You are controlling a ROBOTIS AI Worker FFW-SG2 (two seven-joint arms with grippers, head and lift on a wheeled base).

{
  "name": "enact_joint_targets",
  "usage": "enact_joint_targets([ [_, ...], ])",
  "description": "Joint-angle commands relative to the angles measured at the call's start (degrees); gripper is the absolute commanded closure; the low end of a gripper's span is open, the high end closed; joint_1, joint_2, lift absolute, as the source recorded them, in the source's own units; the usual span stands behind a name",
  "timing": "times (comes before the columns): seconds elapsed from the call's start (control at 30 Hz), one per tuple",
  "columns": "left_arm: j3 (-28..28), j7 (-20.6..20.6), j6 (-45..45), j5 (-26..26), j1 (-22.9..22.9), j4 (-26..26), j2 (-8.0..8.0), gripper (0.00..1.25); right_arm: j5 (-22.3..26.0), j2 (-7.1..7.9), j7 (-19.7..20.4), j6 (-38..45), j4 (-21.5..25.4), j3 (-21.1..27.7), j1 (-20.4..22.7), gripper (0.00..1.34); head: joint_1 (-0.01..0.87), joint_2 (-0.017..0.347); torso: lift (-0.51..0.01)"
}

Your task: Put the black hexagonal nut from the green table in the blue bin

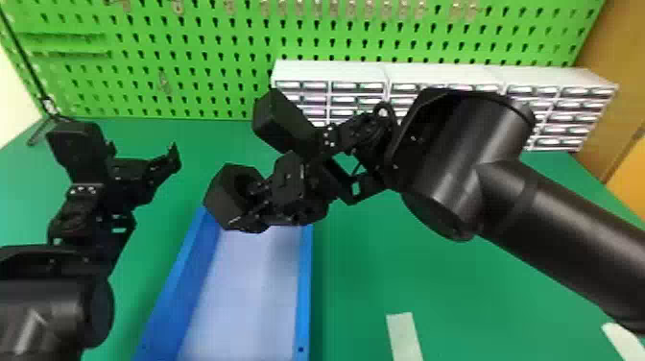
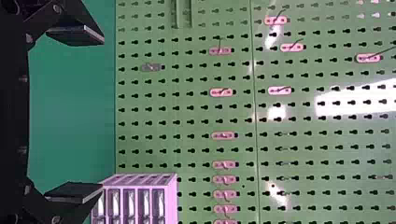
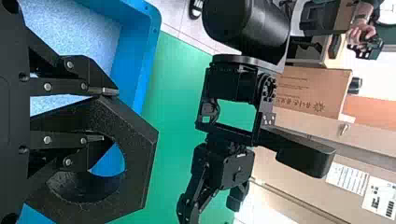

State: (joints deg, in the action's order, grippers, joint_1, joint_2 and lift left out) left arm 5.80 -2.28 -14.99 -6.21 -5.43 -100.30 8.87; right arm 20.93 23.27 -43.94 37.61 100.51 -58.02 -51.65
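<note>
1. One black hexagonal nut (image 1: 221,204), held up by the far end of the blue bin in the head view. It is tilted, its holed face turned towards the gripper that holds it. The hole's axis slants, and the right wrist view sees blue through it; the long way of the nut runs across its six-sided face.
2. Two grippers. The right gripper (image 1: 256,196) is closed on the nut's wall, one finger inside the hole and the other against the outside.
3. The left gripper (image 1: 142,151) is off to the left of the bin, its two fingers spread wide with nothing between them.
4. One blue bin (image 1: 303,288), lying lengthwise away from the robot on the one green table (image 1: 432,288).
5. Two pale strips (image 1: 404,336) on the table, right of the bin.
6. Three white drawer units (image 1: 331,72), side by side at the back, before one green pegboard (image 1: 192,72).
</note>
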Motion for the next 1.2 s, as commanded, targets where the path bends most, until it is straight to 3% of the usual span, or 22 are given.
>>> enact_joint_targets([
  [0.0,0.00,0.00,0.05,-0.03,-0.02,-0.07,0.01,0.17,-0.37,0.02,0.00,0.00,0.03,-0.16,-0.21,0.91,0.683,0.028,-0.096],
  [0.07,0.00,0.00,0.05,-0.03,0.07,-0.07,0.01,0.17,-0.72,0.02,0.00,0.00,0.12,-0.07,-0.21,0.59,0.683,0.028,-0.096],
  [0.17,0.09,0.00,-0.04,-0.03,0.16,-0.07,0.10,0.17,-1.16,0.02,0.00,0.00,0.12,0.01,-0.21,0.24,0.683,0.028,-0.096],
  [0.23,0.09,0.00,-0.04,-0.03,0.16,-0.07,0.10,0.17,-1.25,0.02,0.00,0.00,0.12,0.10,-0.21,0.10,0.683,0.028,-0.096],
  [1.17,0.00,0.00,0.05,-0.03,-0.10,-0.07,0.19,0.17,-1.60,-0.06,0.00,-0.61,-0.06,2.56,1.46,0.11,0.683,0.028,-0.096],
])
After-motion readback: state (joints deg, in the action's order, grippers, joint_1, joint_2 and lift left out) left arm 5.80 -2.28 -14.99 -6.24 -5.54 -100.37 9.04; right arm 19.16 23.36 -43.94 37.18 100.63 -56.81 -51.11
